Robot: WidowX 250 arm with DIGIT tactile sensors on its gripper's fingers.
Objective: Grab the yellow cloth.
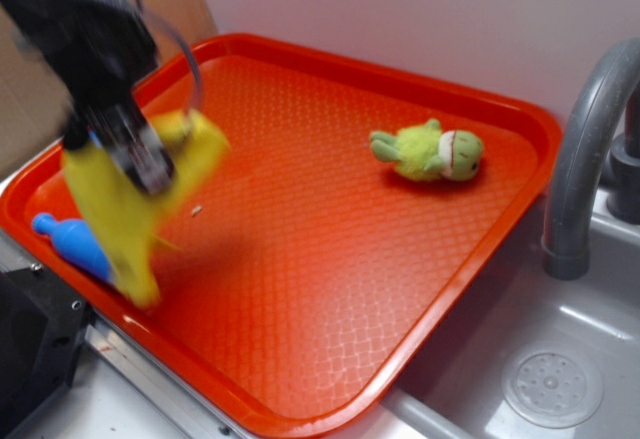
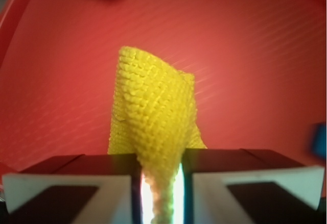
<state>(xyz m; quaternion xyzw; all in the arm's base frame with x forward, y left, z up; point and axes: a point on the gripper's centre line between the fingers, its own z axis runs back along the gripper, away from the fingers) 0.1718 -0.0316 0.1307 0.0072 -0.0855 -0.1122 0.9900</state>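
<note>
Right, claw: my claw [image 2: 159, 183] is pinched narrow on the cloth [image 2: 153, 127]; in the wrist view a bunched fold of weave sits squeezed between the two pads, with a thin bright slit beside it.

Grip depth: I judge only a gathered ridge is caught, not a thick wad, so the hold may be shallow.

Cloth: it hangs from the claw [image 1: 140, 154] over the left part of the tray [image 1: 400, 89], draped down in a loose tail. The exterior view is blurred, so I cannot tell whether its lowest corner touches the tray or clears it.

Slip risk: coarse soft weave can creep out of the pads if I jerk or swing the arm; the hanging tail would add pull.

Snag risk: a blue toy [image 1: 70, 239] lies just beside or under the hanging tail near the tray's left rim. If the tail drags across it I could tug the fold loose or shove the toy along.

Rim risk: the tail hangs near the tray's front-left edge; a low sideways move could catch it on the raised lip.

Plush [image 1: 430, 152]: it lies well apart on the far right of the tray, no concern here.

Faucet [image 1: 585, 149]: off to the right beside the tray, clear of the arm at present.

My call: the grab looks made; the danger is losing it through a fast or low move.
</note>
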